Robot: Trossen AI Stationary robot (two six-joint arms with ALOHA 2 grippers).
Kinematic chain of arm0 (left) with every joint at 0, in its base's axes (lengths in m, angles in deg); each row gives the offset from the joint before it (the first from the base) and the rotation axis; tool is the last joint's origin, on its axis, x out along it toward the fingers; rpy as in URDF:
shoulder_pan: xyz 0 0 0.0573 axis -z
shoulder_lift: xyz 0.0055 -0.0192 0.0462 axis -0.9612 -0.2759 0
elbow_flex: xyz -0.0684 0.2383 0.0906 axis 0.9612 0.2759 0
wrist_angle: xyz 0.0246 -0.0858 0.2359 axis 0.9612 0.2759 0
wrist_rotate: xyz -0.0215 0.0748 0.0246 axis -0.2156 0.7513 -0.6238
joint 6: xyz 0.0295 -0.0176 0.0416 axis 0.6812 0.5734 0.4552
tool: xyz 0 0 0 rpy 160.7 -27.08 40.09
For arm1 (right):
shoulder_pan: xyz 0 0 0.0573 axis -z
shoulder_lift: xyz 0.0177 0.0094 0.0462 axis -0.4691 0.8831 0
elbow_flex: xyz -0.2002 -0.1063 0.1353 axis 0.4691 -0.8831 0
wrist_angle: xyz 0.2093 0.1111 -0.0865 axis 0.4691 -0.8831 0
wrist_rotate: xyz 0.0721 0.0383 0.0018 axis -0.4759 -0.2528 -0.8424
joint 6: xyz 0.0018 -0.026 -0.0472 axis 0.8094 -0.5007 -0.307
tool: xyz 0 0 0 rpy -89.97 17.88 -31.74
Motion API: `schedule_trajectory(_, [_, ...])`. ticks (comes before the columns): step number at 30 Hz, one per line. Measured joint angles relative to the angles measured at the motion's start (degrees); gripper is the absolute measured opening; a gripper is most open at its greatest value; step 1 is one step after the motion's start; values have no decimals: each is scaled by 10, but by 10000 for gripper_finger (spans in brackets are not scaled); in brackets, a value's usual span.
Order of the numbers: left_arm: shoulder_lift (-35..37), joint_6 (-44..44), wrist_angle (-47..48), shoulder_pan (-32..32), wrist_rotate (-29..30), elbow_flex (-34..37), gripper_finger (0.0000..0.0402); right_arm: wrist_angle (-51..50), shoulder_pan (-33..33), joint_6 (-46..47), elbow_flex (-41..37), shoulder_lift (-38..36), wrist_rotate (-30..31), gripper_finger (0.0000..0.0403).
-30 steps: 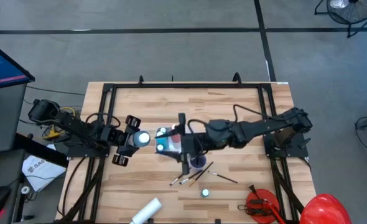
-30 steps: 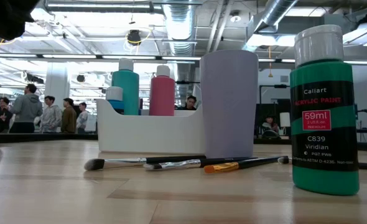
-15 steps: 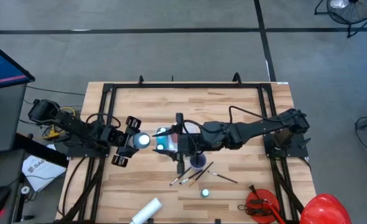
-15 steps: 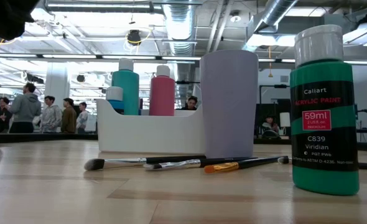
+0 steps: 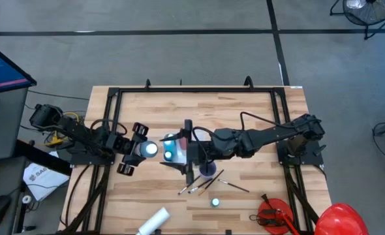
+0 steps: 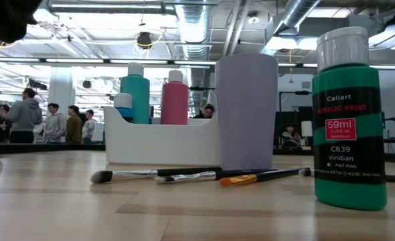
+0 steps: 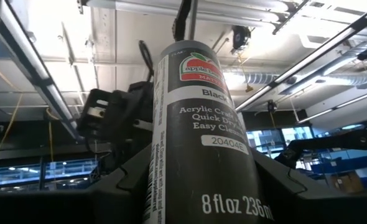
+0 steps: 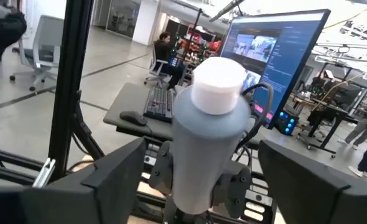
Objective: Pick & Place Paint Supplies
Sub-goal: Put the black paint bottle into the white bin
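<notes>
A black acrylic-paint bottle (image 7: 202, 124) with a white cap (image 5: 151, 148) is held up in the air over the table's middle by my left gripper (image 5: 137, 149), which is shut on it. My right gripper (image 5: 168, 151) reaches in level from the table's right. It is open, and its fingertips stop just short of the bottle's cap end (image 8: 218, 87). Below them stands a white caddy (image 6: 161, 144) holding a teal bottle (image 6: 136, 94) and a pink bottle (image 6: 175, 97). Brushes (image 6: 184, 175) lie on the table. My left gripper pinches the black bottle's lower body (image 7: 171, 199), near its base end, between its two fingers. The fingers come from the table's left and slant upward. The bottle runs on along them, cap end toward my right gripper, lifted clear of the table.
A lavender cup (image 6: 246, 110) stands beside the caddy. Near the front edge are a green Viridian paint bottle (image 6: 349, 117) and a white tube (image 5: 154, 220). A red tool (image 5: 271, 212) and a red dome (image 5: 339, 219) sit at the front right corner.
</notes>
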Motion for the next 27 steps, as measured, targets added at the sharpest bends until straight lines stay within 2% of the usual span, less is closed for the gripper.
schedule_trajectory(6, [0,1,-1,0,0,0,177,42,10,5,0,28,-1,343])
schedule_trajectory(13, [0,1,-2,0,0,0,177,94,20,1,0,41,-2,358])
schedule_trajectory(18, [0,0,3,-1,6,0,177,78,29,72,4,38,-4,349])
schedule_trajectory(22, [0,0,0,-2,15,0,177,7,38,89,47,41,-6,339])
schedule_trajectory(27, [1,1,2,-5,15,-1,177,-30,39,86,85,52,-7,330])
